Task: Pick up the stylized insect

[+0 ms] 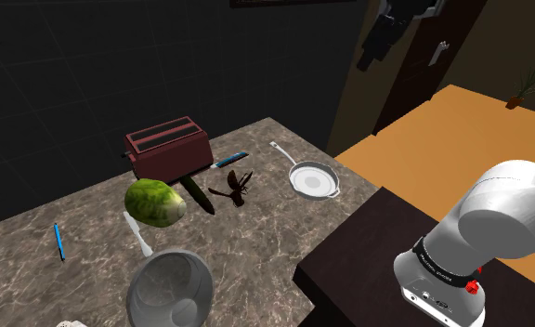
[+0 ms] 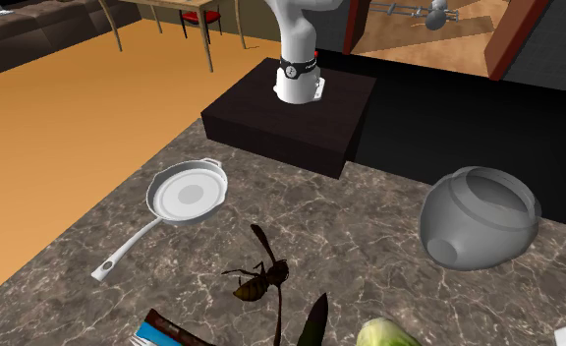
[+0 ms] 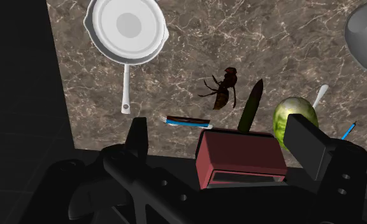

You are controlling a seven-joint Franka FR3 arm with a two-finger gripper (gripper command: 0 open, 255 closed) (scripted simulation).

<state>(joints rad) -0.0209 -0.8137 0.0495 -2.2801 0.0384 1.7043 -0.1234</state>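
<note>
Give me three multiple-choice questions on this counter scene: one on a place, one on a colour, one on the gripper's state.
1. Where is the insect? A on the toaster; B inside the pan; C on the counter between toaster and pan.
2. Toaster's colour? A dark red; B yellow; C white.
3. The gripper is? A shut on the insect; B open, empty; C shut on the pan.
Answers: C, it lies on marble between them; A, its body is dark red; B, its fingers stand apart, clasping nothing.
</note>
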